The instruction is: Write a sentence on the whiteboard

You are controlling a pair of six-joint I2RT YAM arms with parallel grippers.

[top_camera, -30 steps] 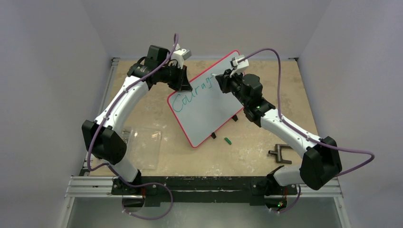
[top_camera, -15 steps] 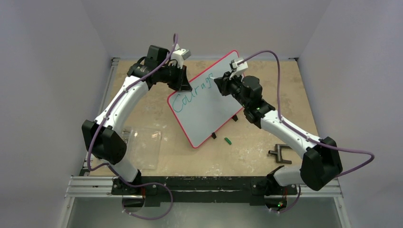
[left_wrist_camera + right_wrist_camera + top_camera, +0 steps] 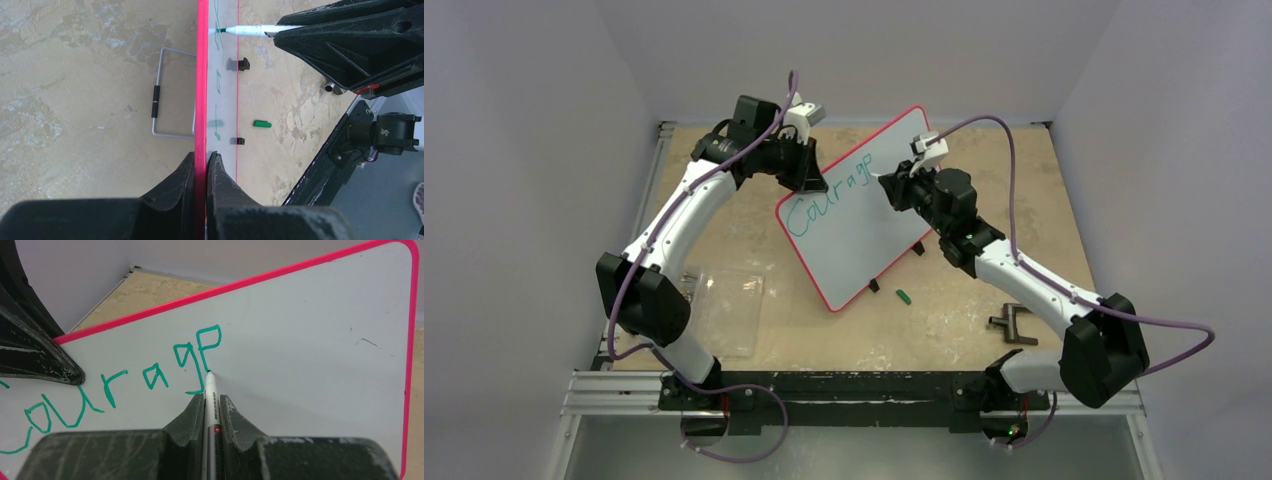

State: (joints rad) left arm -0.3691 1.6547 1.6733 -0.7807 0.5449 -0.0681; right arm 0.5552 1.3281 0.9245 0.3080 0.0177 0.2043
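The whiteboard [image 3: 864,215] with a red-pink rim stands tilted on the table. My left gripper [image 3: 812,180] is shut on its rim [image 3: 201,100], seen edge-on between the fingers [image 3: 201,159]. My right gripper [image 3: 892,187] is shut on a white marker [image 3: 209,405], its tip touching the board [image 3: 325,340] at the foot of the last letter. The sentence [image 3: 150,375] reads "Courage" in teal-green strokes, also in the top view [image 3: 829,195]. In the left wrist view the marker [image 3: 245,30] touches the board face.
A green marker cap [image 3: 903,296] lies on the table below the board, also in the left wrist view [image 3: 262,123]. A clear plastic sheet [image 3: 724,310] lies at the left. A metal bracket [image 3: 1014,325] lies at the right. The board's wire stand [image 3: 167,95] props it behind.
My right gripper has moved the marker a little right and down along the board, drawing the last letter of "Courage". The left gripper has stayed still on the rim.
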